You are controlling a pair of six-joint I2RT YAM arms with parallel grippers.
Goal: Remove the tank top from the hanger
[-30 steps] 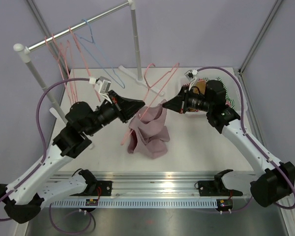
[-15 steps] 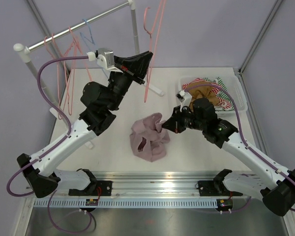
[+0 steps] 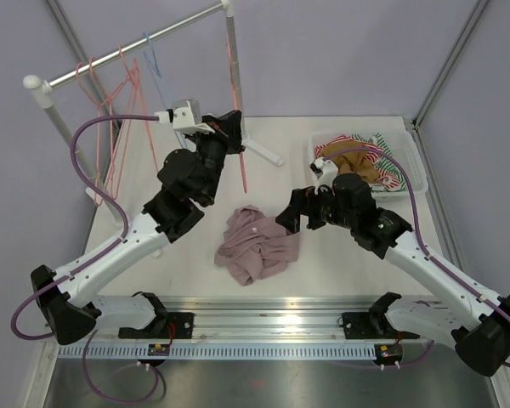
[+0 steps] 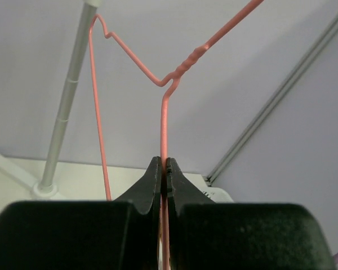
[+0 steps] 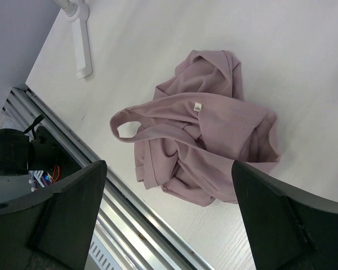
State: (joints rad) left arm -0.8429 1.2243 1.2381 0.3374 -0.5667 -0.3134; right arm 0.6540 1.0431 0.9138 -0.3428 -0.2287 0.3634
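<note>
There it goes: your right fingers [image 5: 73,214], which were nipping the cloth a second ago, have sprung wide apart, and the tank top [image 3: 257,246] has dropped out of its bunched, standing heap into a low pile on the worktop [image 3: 340,263]. Nothing is between those fingers now; they hang just beside the pile's far right edge, above it.

Over on your other side, the left fingers [image 4: 152,185] are pressed together on the wire of the pink hanger [image 4: 163,129], pinching it just below the twisted neck. That hanger has come up out of the garment and is now bare, held over the back of the worktop, well apart from the cloth. So by the look of it the separation is done. What's left is only to put the hanger somewhere, perhaps on the clothes rail [image 3: 127,55] at the back left corner.

The tank top sits near the middle of the worktop's near edge. The pile runs longer left to right than front to back, roughly along that edge. From the right wrist view, one strap loop opens toward the near left and the neck label faces up. The hanger's long axis stands close to upright, one shoulder end uppermost and the hook end out of the left wrist view.
</note>
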